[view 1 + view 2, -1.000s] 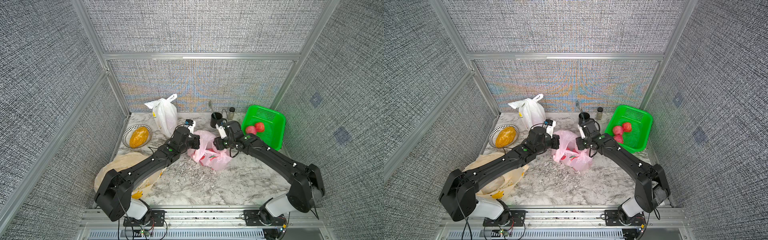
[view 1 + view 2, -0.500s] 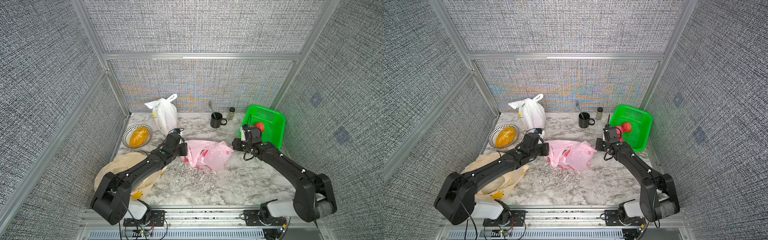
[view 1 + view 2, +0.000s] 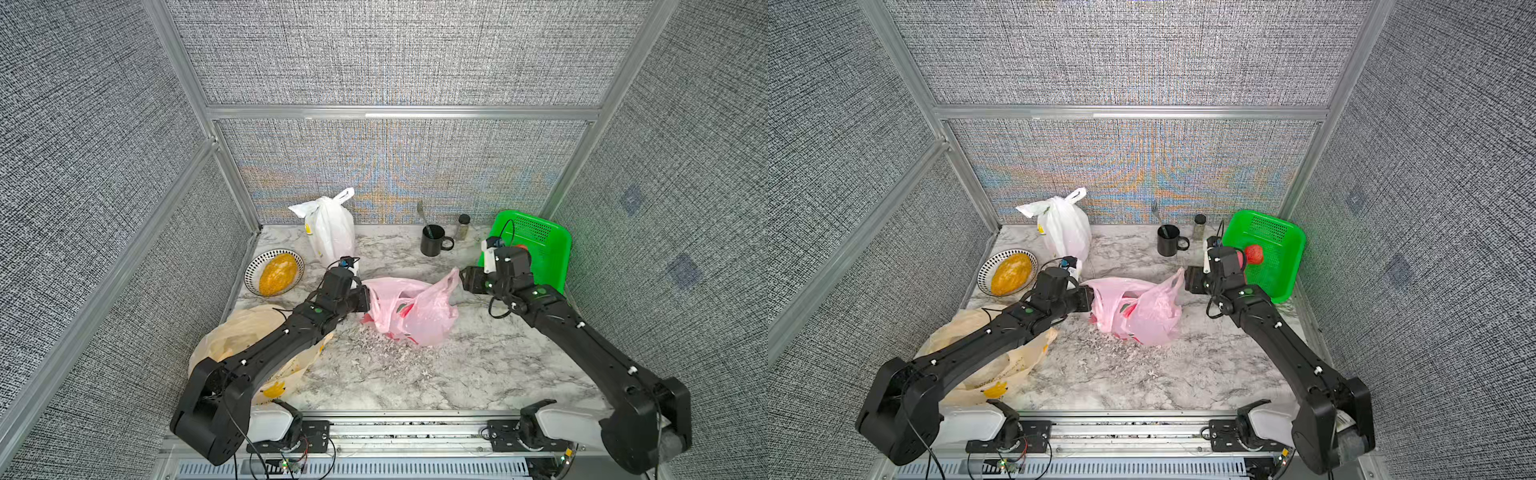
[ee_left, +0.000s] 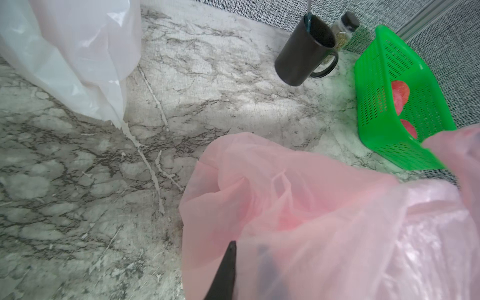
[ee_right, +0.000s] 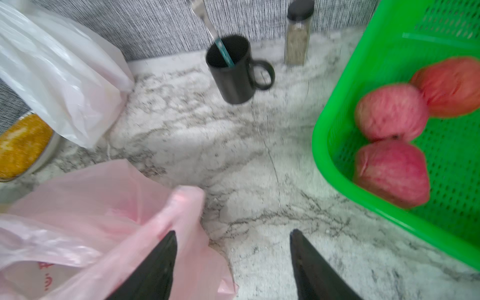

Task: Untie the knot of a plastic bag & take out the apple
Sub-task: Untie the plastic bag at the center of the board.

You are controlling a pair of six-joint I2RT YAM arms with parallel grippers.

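My L gripper (image 4: 248,246) at pink bag (image 3: 419,309) edge, fingers close-set, film over one, pinch cannot tell, my R gripper (image 5: 233,233) spread wide beside bag handle, bag mid-table btwn both, three apples (image 5: 392,111) in green basket (image 5: 335,166) beyond R.

open pink bag (image 3: 432,311), handles apart

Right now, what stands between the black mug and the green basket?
A small dark-lidded spice jar stands between the black mug and the green basket; both top views show it.
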